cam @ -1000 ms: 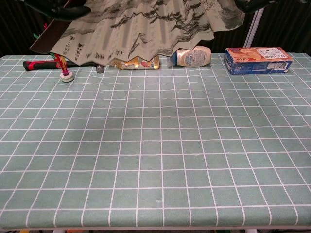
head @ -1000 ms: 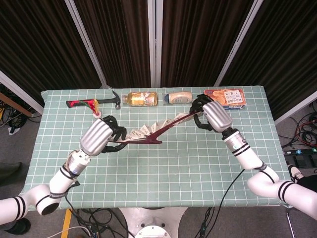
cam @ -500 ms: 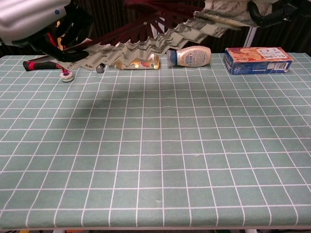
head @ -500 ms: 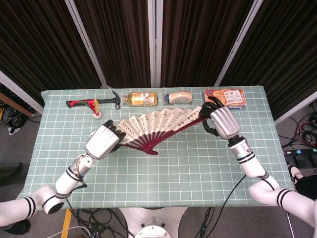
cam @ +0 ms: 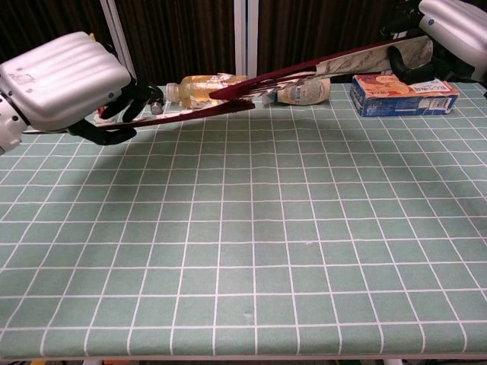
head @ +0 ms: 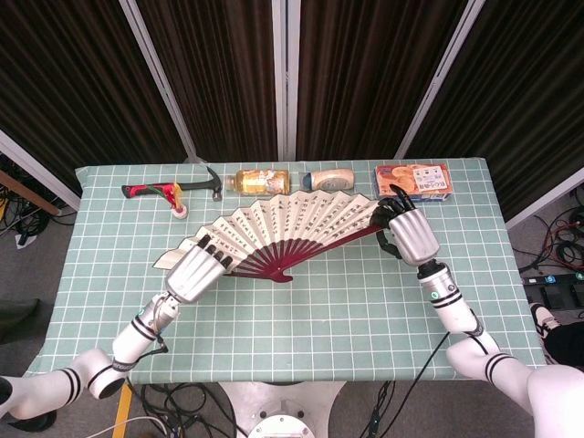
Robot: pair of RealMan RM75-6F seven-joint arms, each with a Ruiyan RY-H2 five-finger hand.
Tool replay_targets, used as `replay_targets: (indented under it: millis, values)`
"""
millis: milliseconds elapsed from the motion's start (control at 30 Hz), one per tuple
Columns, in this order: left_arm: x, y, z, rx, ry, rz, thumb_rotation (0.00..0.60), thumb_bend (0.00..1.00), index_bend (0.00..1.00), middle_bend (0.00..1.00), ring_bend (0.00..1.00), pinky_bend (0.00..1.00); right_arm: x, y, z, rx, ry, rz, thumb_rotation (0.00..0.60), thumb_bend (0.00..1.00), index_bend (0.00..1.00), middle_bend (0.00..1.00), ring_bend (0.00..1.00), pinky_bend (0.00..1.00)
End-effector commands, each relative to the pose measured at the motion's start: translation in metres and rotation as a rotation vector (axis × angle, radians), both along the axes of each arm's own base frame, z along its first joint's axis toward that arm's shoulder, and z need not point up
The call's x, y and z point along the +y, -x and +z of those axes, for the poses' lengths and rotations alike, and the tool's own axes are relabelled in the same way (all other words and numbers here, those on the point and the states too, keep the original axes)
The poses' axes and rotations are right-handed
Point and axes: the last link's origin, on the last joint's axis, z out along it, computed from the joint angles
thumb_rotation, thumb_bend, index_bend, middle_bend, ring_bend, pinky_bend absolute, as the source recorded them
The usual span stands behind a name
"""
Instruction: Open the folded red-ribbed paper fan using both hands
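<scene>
My fan [head: 287, 226] now lies spread into a wide arc, nearly flat and face up toward the head camera, where a second ago it was tilted edge-on and only partly visible as a pleated strip. Half a second ago it was already opening out; since then I have lowered both ends and the paper has levelled, so that the chest view shows it almost edge-on as a dark red line above the table [head: 310, 310]. I judge the opening to be essentially done: the ribs fan out from the pivot near the middle front, and what remains is to set it down or let go.

My left hand [head: 193, 272] grips the left outer rib, fingers curled over the paper's end. My right hand [head: 411, 234] holds the right outer rib, fingers wrapped round it just in front of the box. The fan hangs between the two hands, over the middle of the table; whether it touches the cloth I cannot tell.

Counting what is here:
- one fan
- two hands, both on it
- one hammer [head: 173, 189] at the far left, red and black handle
- one small white thing with red [head: 180, 213] just in front of the hammer, too small to name
- one amber bottle [head: 263, 182] on its side
- one pale bottle [head: 328, 179] on its side, beside it
- one box [head: 413, 179] at the far right
</scene>
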Motion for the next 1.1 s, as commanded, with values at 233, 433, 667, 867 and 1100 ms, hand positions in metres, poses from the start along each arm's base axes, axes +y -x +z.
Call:
replay_targets:
  millis: [233,433,667,867,1100]
  values:
    - [-0.006,0.007,-0.007,0.082,-0.013,0.019,0.6,0.36,0.68,0.7,0.7,0.47,0.016,0.015,-0.024,0.045,0.021,0.026,0.6,0.61,0.65,0.47,0.27,0.06]
    - [-0.014,0.007,-0.013,0.129,-0.008,0.044,0.6,0.26,0.57,0.67,0.69,0.46,0.025,0.021,-0.032,0.086,0.044,0.031,0.6,0.61,0.64,0.46,0.26,0.03]
    - [-0.019,0.004,-0.017,0.144,0.017,0.082,0.6,0.07,0.37,0.57,0.64,0.45,0.032,0.024,-0.038,0.097,0.062,0.033,0.6,0.6,0.62,0.45,0.25,0.01]
    - [-0.022,0.001,-0.016,0.143,0.05,0.13,0.6,0.0,0.26,0.45,0.54,0.43,0.036,0.032,-0.037,0.132,0.074,0.024,0.6,0.6,0.61,0.44,0.24,0.0]
    - [-0.015,-0.001,-0.002,0.061,0.064,0.197,0.6,0.0,0.23,0.39,0.48,0.4,0.048,0.057,-0.044,0.197,0.028,-0.052,0.6,0.6,0.54,0.39,0.18,0.0]
